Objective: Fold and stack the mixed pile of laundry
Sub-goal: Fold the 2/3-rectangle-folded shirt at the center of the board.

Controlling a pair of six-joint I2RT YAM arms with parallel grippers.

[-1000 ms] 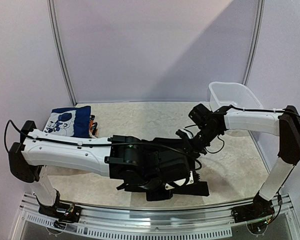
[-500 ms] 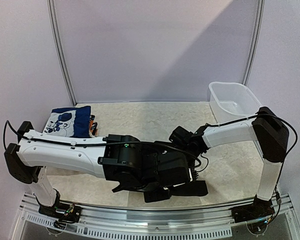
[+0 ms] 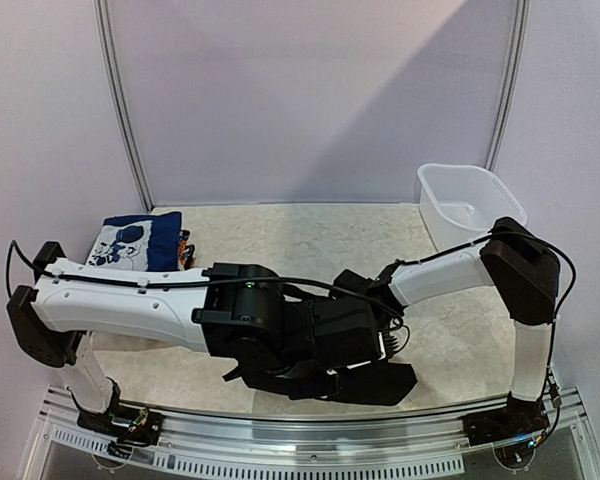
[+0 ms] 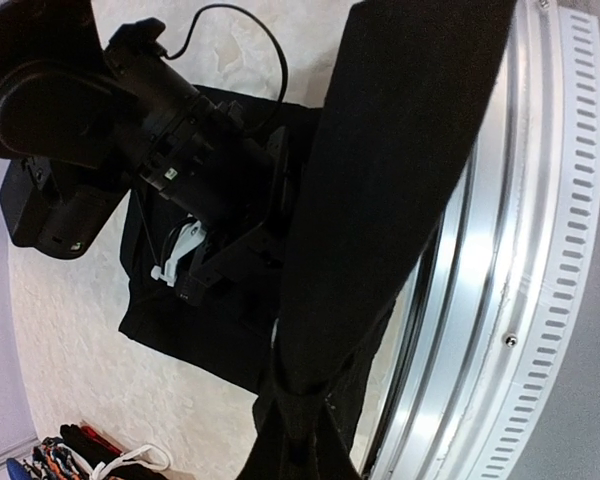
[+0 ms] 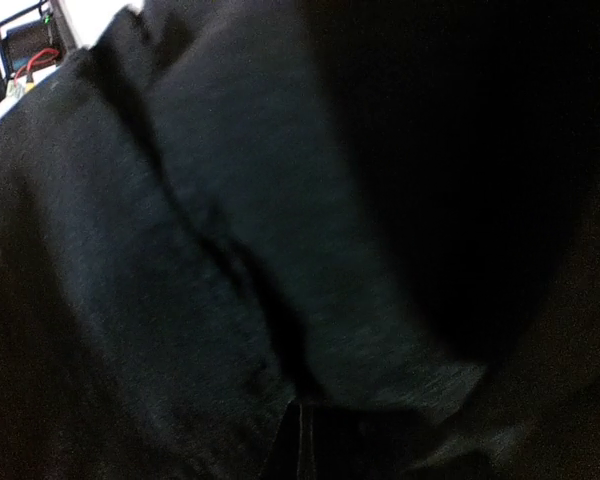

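A folded blue cartoon-print garment [image 3: 140, 243] lies at the top view's upper left. Low in the centre, the left gripper [image 4: 298, 420] is clamped on the black garment [image 3: 385, 382]. The right gripper [image 5: 298, 440], jaws together, presses into the same cloth. A white tub [image 3: 442, 205] stands at the far right.

Right arm [image 3: 442, 276] folded inward, elbow drawn in — wrist dropped low (down at the black garment [image 3: 382, 383])
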